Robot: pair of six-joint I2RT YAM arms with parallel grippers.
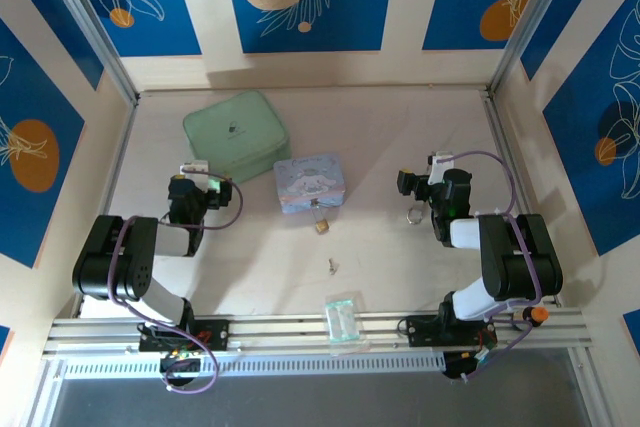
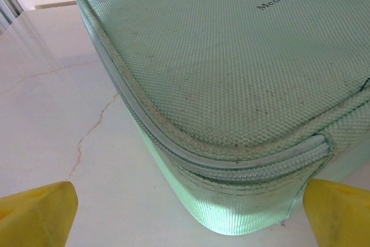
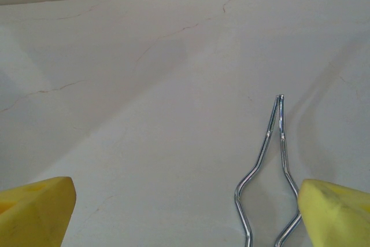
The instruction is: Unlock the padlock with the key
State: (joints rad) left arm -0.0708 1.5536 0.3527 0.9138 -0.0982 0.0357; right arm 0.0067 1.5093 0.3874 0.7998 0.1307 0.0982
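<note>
The left gripper point(image 2: 185, 215), fingers spread wide, is hovering at the corner of the green medicine bag point(image 1: 235, 135) and risking a snag there; the padlock point(image 1: 321, 226) is lying just in front of the cartoon box point(image 1: 310, 182), the key point(image 1: 332, 266) loose nearer the arms; the right gripper point(image 3: 185, 211), also spread, is sitting beside the wire ring point(image 3: 278, 111) and may be mistaking it for the thin key.

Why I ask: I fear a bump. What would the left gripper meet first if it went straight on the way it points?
The green bag: its zipped corner sits straight ahead of the left gripper, which is open. It looks close, though the gap is hard to judge.
</note>
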